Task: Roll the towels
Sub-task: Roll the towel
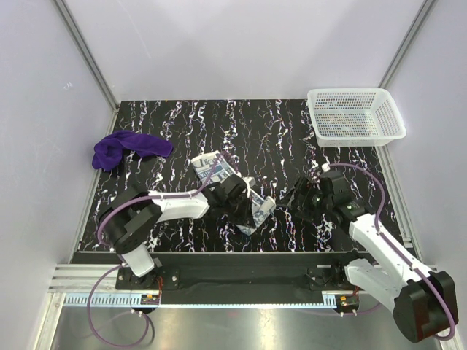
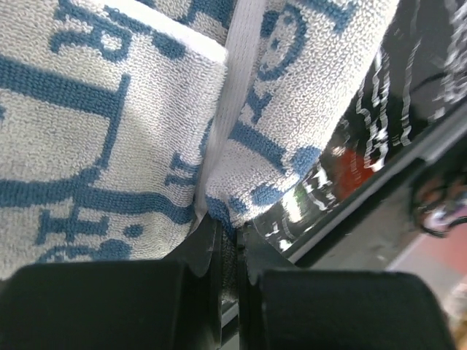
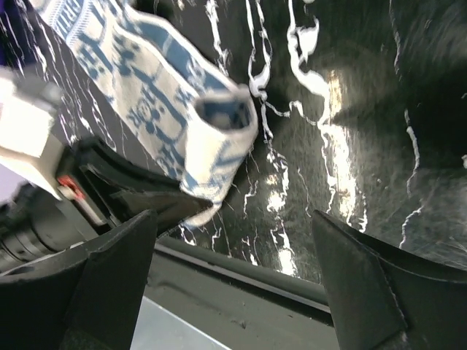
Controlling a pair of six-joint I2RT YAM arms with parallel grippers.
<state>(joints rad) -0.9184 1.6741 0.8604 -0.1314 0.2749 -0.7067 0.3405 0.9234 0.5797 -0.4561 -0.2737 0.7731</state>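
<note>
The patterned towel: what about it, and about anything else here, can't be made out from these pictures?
- Top view: the left arm covers the middle of the patterned towel, so how far it is rolled is unclear.
- Left wrist view: the towel fills much of the frame and its edges are cut off; the left gripper shut on it shows.

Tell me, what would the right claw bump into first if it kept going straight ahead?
Most likely the rolled end of the patterned towel, lying just ahead of the open right gripper, nearer one finger. Depth is unclear, so the black table beneath could come first.
</note>
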